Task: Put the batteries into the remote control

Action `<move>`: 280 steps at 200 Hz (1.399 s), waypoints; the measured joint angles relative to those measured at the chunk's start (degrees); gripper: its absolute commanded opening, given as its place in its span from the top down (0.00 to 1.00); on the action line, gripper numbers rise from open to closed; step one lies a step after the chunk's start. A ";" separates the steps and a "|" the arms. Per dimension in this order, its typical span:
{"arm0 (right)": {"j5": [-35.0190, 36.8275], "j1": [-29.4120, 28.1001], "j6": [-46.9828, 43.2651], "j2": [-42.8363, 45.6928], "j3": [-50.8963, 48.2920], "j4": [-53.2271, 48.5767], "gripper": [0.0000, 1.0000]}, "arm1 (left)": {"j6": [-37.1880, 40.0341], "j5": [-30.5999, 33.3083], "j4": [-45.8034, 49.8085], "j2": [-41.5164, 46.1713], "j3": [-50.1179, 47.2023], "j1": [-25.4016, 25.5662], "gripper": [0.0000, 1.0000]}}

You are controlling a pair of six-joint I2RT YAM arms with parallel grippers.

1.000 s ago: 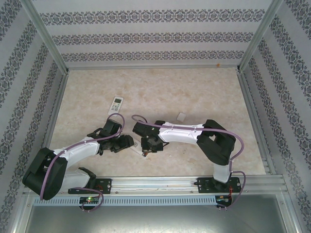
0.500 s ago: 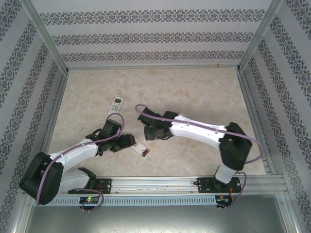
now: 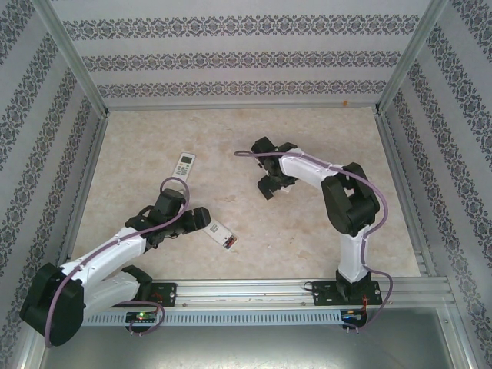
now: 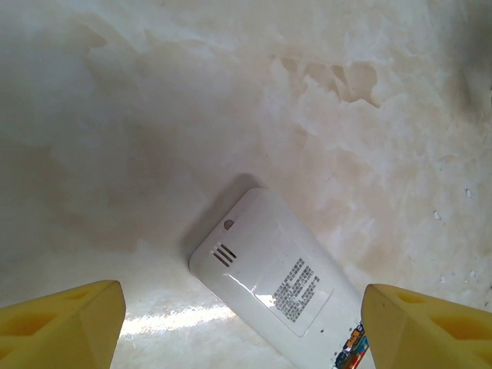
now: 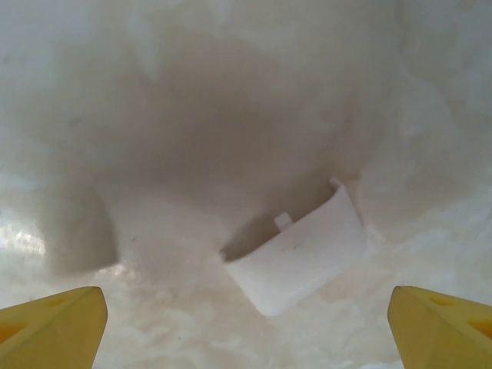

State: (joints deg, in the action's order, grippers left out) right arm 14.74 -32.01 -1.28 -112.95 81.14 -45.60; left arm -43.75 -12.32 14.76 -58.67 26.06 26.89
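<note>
A white remote control [image 4: 284, 284] lies back-up on the table, also seen from above [image 3: 220, 233]. Batteries [image 4: 354, 355] show as coppery and blue ends in the open compartment at its lower end, a dark spot from above [image 3: 229, 241]. My left gripper [image 4: 242, 319] is open, its yellow fingers [image 4: 65, 327] apart on both sides of the remote and not touching it; from above it sits just left of the remote [image 3: 200, 219]. My right gripper [image 5: 246, 327] is open over the small white cover [image 5: 300, 257], which lies on the table.
A second white remote [image 3: 184, 164] with a screen and buttons lies face-up further back on the left. Metal frame rails [image 3: 84, 165] and patterned walls close in the marble table on three sides. The right arm [image 3: 346, 200] reaches over the middle right.
The right gripper left the remote, swung back and right to above the cover, and opened wide. The left gripper opened and drew back slightly left; the remote now lies free.
</note>
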 measured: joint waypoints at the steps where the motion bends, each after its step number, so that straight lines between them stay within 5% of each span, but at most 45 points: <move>1: -0.02 0.00 -0.50 0.04 -0.07 0.00 0.03 | 0.00 0.00 0.00 -0.02 0.00 0.00 0.18; 72: -7.78 8.11 -16.39 -1.97 3.52 -3.69 0.08 | 0.24 0.15 -0.04 -3.67 0.04 0.00 0.18; 128: -14.58 9.42 -19.80 -10.21 11.15 -8.09 0.41 | 0.24 0.15 -0.37 -5.35 0.04 0.00 0.18; 213: -20.87 9.20 -17.18 -7.10 10.38 -9.40 0.45 | 0.22 0.15 -0.46 -5.35 0.04 0.00 0.17; 240: -22.43 4.35 -10.78 1.62 6.84 -7.30 0.44 | -0.11 0.13 -0.37 -5.33 0.33 -0.37 0.16; 280: -23.02 -12.50 6.01 12.46 -1.81 -0.92 0.44 | -0.26 0.13 0.98 -3.37 1.75 -3.85 0.14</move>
State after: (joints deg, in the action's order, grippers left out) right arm -8.27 -44.51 4.73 -100.49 79.33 -46.52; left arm -44.01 -12.19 15.75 -62.04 27.81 23.05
